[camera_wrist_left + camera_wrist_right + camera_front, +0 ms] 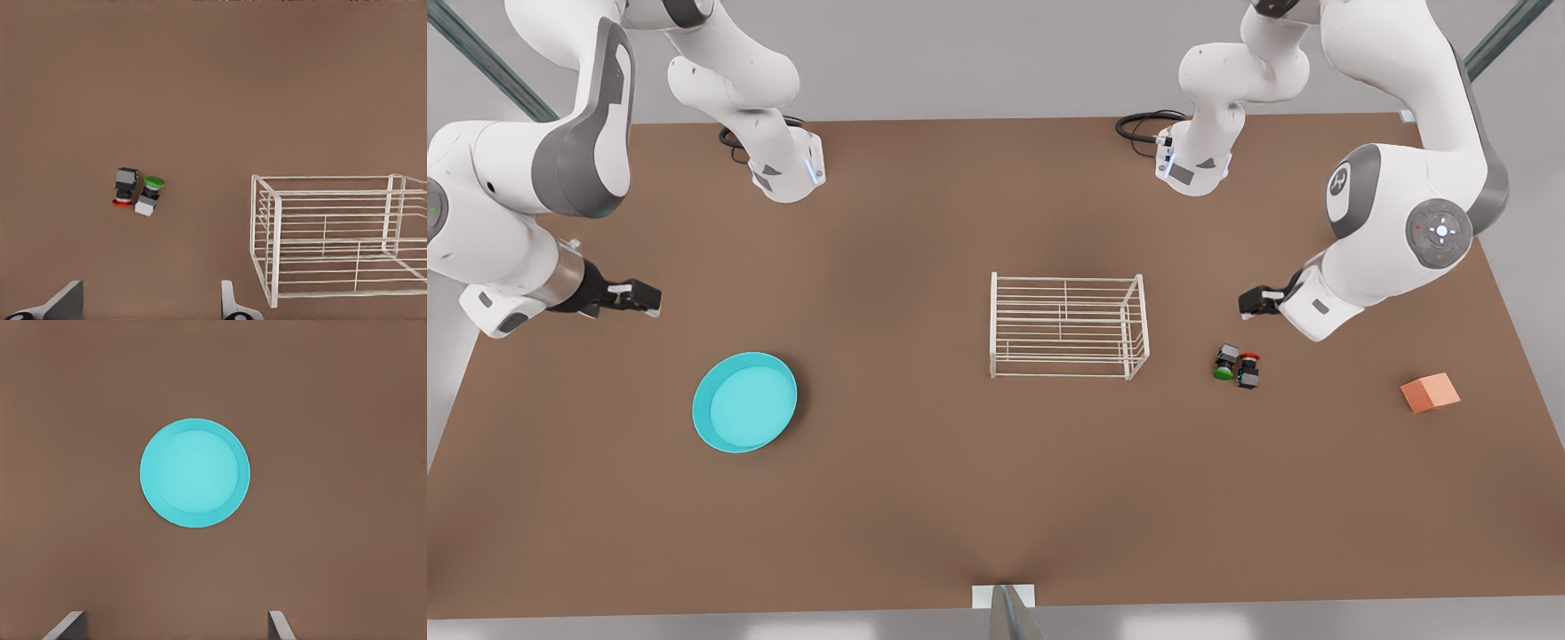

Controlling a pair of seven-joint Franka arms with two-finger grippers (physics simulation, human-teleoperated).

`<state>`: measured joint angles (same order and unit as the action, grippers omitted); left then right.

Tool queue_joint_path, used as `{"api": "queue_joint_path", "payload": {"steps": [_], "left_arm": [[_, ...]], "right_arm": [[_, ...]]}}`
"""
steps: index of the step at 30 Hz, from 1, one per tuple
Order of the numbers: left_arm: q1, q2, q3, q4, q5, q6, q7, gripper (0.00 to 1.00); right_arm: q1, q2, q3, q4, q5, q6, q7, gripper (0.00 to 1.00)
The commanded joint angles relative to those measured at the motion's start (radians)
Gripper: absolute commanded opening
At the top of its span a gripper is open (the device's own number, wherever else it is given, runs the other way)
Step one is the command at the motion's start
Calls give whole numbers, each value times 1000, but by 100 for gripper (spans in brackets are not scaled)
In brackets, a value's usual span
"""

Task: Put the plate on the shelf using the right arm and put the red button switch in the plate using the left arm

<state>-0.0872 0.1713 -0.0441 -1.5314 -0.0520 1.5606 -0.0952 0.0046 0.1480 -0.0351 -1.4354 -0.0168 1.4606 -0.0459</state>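
Plate (744, 402) lies flat, lower left of the front view, w/ right gripper (639, 296) spread, empty, above it. Rack (1067, 326) mid-frame. Red switch (1248, 364) touches green one (1224, 365); left gripper (1249, 302) spread nearby, waiting. Best approach, probably: pinch plate's rim, not centre.

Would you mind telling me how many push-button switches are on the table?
2. The red switch and the green switch lie touching, side by side, between the shelf and the orange block, near the left gripper. None seems hidden.
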Motion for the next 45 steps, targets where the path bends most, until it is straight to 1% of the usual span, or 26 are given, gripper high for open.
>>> {"api": "queue_joint_path", "payload": {"steps": [1,2,4,5,8,11,12,16,17,19,23,24,28,30,35,36,38,39,40,41,44,45], "left_arm": [[0,-1,0,0,1,13,-24,100],[4,-1,0,0,0,13,-24,100],[4,-1,0,0,1,13,-24,100],[4,-1,0,0,1,13,-24,100],[12,-1,0,0,1,13,-24,100],[10,-1,0,0,1,13,-24,100],[10,1,0,0,1,13,-24,100],[10,13,0,0,3,12,-24,100],[10,54,0,4,7,44,-24,100],[12,106,1,7,14,182,-23,100],[20,129,3,25,21,190,-24,100],[18,137,3,34,53,190,-26,100],[18,158,3,46,63,190,-26,100],[20,189,3,46,63,234,-28,100],[37,191,7,48,64,239,-32,100],[37,191,7,48,63,239,-34,100],[37,191,7,48,61,239,-34,100],[37,191,7,48,60,237,-34,100],[37,191,6,48,57,231,-32,100],[34,191,4,45,57,225,-32,100],[27,186,-19,45,52,204,-34,100],[27,186,-39,45,52,202,-34,100]], "right_arm": [[-2,-1,0,-2,3,15,-9,100],[-2,7,-2,4,1,15,-11,100],[-31,114,-3,6,0,33,-124,100],[-77,174,-3,-2,43,81,-146,100],[-117,314,-3,-5,103,250,-161,100],[-137,407,-2,-23,133,398,-203,100],[-137,410,-2,-65,136,477,-210,100],[-149,430,-2,-145,138,592,-212,100],[-163,449,-2,-145,138,615,-212,100],[-170,472,-2,-146,147,623,-212,100],[-184,487,0,-203,163,682,-212,100],[-184,489,1,-217,163,692,-212,100],[-184,504,4,-257,198,704,-239,100],[-186,509,4,-258,199,704,-239,100],[-186,522,3,-257,210,710,-239,100],[-186,524,3,-257,210,710,-241,98],[-186,524,3,-257,210,710,-239,87],[-184,524,3,-257,210,710,-239,80],[-184,527,3,-257,210,710,-239,69],[-184,529,4,-257,210,710,-239,61],[-184,529,4,-257,209,708,-239,47],[-183,529,4,-257,209,708,-239,38]]}}
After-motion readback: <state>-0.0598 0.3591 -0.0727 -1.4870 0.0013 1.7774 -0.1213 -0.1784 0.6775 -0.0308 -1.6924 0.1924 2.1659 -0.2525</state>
